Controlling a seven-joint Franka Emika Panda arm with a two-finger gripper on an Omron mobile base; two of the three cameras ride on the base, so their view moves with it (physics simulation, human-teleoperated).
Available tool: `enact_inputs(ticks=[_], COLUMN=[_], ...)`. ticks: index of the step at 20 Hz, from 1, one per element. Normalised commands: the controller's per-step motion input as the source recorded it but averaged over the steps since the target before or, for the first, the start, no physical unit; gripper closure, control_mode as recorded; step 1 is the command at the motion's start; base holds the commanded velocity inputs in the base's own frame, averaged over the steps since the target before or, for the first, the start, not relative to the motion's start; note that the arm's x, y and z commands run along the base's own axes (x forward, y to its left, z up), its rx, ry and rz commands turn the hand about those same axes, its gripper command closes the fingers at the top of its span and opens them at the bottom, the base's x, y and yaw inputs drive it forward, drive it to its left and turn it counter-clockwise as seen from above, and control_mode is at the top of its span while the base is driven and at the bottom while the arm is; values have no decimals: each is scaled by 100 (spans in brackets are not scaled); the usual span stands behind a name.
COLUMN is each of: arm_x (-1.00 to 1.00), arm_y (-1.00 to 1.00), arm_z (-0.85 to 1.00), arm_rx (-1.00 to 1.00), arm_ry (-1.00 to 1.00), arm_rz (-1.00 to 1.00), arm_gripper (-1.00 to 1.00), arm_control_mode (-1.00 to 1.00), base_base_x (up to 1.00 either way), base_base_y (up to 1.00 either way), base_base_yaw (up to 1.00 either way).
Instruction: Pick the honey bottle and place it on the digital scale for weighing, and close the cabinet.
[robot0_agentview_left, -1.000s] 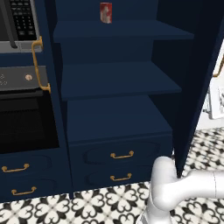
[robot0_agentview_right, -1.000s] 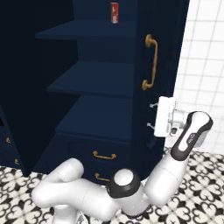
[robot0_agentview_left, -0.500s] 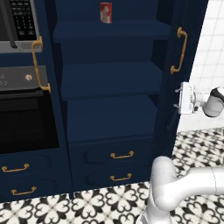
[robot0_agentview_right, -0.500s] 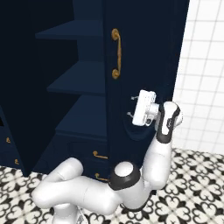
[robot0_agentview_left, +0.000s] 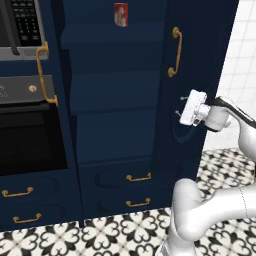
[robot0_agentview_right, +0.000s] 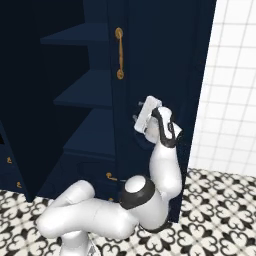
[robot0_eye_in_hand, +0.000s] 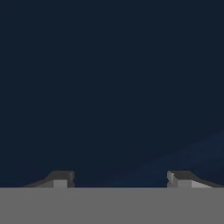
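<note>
Black-and-white patterned floor tiles (robot0_agentview_left: 100, 232) lie below the tall dark navy cabinet (robot0_agentview_left: 120, 125). My hand (robot0_agentview_left: 181, 105), fingers apart and grasping nothing, presses its part-closed right door (robot0_agentview_right: 160, 75) below the brass handle (robot0_agentview_right: 119, 53).

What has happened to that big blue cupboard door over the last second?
The gripper has pushed the cabinet's right door from wide open to partly shut, fingertips against its panel, holding nothing. The left door stayed open, and the red-and-white box stayed on the top shelf.
</note>
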Motion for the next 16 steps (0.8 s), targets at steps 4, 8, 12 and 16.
enact_inputs(ticks=[4,8,12,16], arm_x=[100,84,90,93], arm_y=[59,7,0,0], arm_z=[0,22,2,0], arm_rx=[-9,0,0,0], arm_ry=[9,21,18,15], arm_rz=[-54,-36,-15,-9], arm_gripper=[-100,-100,-100,-100], arm_control_mode=[-100,-100,-100,-100], base_base_x=[0,0,0,0], base_base_y=[0,0,0,0], base_base_yaw=[0,0,0,0])
